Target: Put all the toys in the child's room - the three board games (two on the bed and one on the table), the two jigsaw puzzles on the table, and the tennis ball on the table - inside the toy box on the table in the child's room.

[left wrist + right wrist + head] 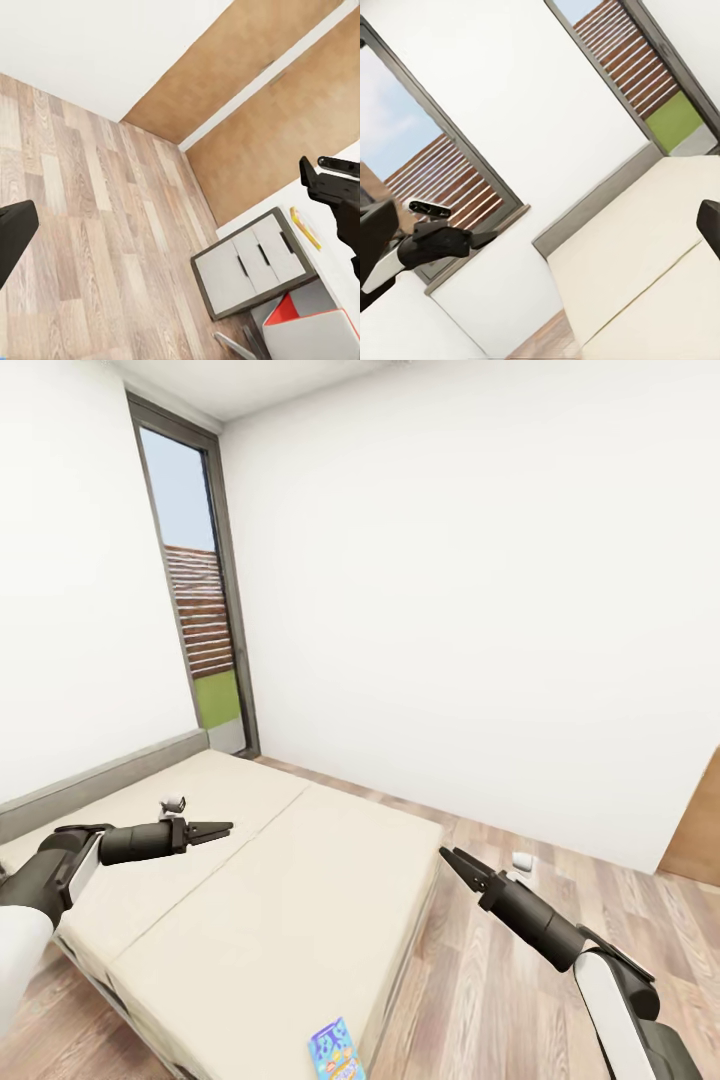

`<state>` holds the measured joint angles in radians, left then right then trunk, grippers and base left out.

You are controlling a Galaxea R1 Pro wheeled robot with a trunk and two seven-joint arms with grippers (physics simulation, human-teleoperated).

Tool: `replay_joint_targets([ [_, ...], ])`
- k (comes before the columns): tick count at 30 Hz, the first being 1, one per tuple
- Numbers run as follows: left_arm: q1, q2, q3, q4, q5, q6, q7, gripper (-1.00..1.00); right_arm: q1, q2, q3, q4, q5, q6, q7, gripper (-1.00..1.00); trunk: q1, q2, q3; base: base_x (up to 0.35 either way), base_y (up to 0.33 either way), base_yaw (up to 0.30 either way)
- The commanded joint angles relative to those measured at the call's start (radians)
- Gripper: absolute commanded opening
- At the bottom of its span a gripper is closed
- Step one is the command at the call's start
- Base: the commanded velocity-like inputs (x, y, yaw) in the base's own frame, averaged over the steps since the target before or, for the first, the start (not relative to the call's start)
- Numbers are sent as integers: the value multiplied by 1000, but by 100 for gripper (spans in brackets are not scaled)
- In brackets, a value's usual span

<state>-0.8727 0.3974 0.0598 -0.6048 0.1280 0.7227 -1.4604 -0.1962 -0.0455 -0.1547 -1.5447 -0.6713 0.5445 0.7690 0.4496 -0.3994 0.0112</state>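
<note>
The bed (270,900) with its beige mattress fills the lower left of the head view. A blue board game (335,1052) lies flat at the mattress's near corner. My left gripper (213,830) hovers open over the bed's far half, empty. To the right of the bed my right gripper (452,862) hangs open and empty above the wood floor. In the left wrist view the white table (262,210) with its drawers (251,270) appears, and beside it a light grey chair with a red inside. A thin yellow item (306,228) lies on the tabletop.
A small white camera (173,802) sits on my left arm. Another one (522,859) sits on my right arm. A tall grey-framed window (200,610) stands behind the bed. Wood floor stretches right of the bed.
</note>
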Motion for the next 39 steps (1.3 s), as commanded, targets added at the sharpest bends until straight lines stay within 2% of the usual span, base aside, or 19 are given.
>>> replay_joint_targets([
  [1,0,0,0,0,1,11,-3,100,0,0,-1,0,-7,8,-1,100,0,-1,0,0,0,141],
  [12,0,0,0,0,1,11,-3,100,0,0,2,0,-7,11,-9,100,0,-1,-3,0,0,30],
  [39,0,0,0,0,1,11,-1,100,0,1,1,0,-7,8,-8,100,0,-1,-37,0,-42,28],
])
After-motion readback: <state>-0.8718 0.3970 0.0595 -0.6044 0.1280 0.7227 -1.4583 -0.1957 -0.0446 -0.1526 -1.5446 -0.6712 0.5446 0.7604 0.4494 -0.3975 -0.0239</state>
